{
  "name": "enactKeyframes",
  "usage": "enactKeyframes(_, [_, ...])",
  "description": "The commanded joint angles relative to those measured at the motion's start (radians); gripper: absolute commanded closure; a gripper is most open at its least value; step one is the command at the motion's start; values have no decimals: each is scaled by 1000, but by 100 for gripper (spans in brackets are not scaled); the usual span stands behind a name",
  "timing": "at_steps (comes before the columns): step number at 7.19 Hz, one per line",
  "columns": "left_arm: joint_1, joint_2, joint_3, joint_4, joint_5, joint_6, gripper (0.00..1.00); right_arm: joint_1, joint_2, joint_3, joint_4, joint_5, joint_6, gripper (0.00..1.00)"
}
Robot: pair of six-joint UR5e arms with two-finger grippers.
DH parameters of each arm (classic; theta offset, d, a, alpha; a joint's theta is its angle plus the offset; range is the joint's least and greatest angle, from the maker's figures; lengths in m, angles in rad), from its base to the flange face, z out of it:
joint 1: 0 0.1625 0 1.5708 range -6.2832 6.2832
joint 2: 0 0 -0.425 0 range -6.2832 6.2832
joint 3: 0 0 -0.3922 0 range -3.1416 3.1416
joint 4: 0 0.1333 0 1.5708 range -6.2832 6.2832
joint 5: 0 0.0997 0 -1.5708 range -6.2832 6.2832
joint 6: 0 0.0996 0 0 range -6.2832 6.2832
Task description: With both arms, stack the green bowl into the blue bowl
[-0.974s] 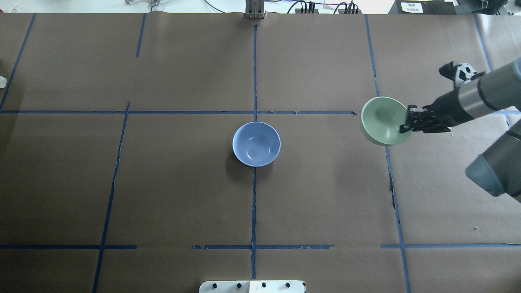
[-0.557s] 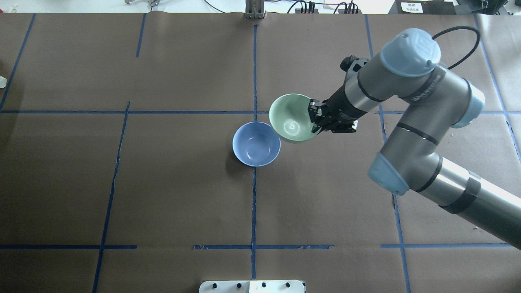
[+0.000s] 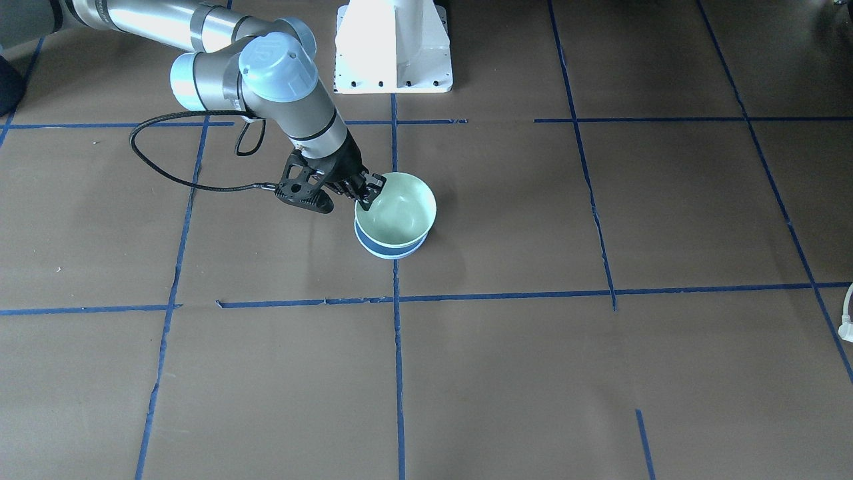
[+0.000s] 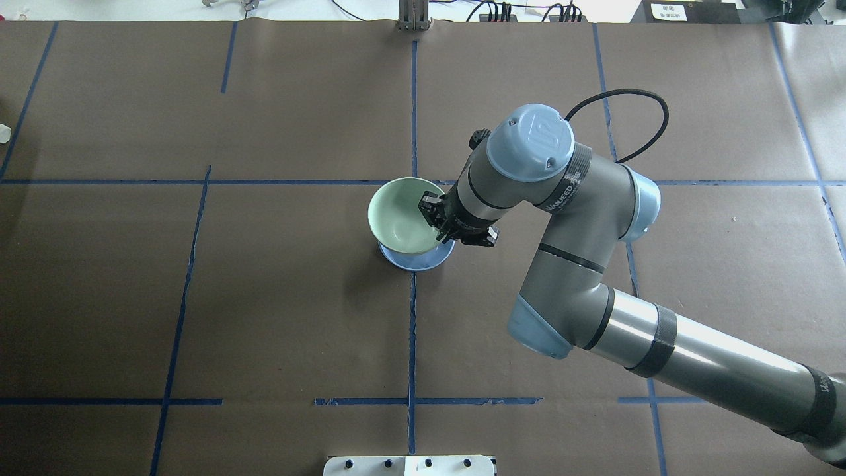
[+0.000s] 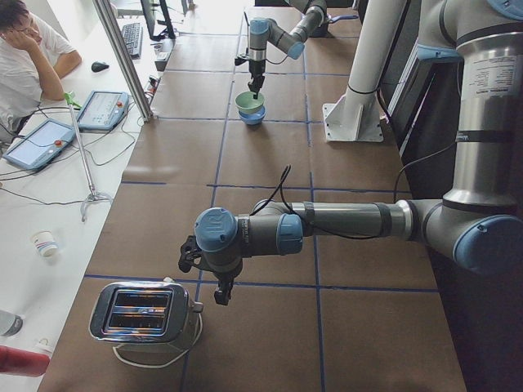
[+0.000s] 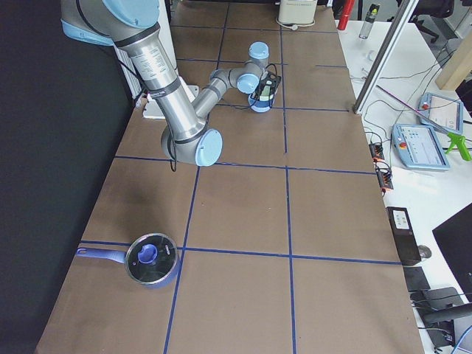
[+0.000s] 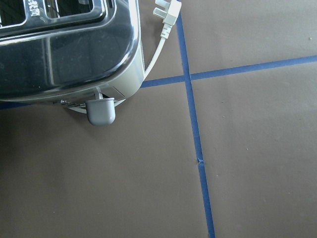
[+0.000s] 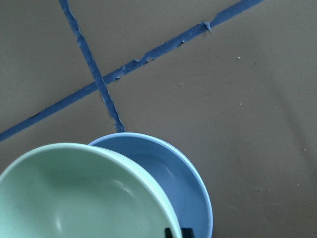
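My right gripper [image 4: 429,210] pinches the green bowl [image 4: 395,221] by its rim. The bowl's mouth faces up, slightly tipped, and it is held over the blue bowl [image 4: 418,262]. My left gripper is empty; I cannot tell whether it is open or closed.

The upper bowl [image 4: 398,215] over the lower bowl [image 4: 416,263], central on the table [image 4: 264,297]
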Motion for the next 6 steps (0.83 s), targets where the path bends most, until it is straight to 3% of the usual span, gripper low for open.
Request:
enactKeyframes(1, [0,0,0,0,-30,0,0,-22,-1,-17,2,-28,3,86])
enactKeyframes(5, [0,0,2,0,-32,0,0,-20,-8,-15,1,-28,-1,79])
enactKeyframes(6, [0,0,2,0,-32,0,0,-19,-8,-14,1,-28,-3,65])
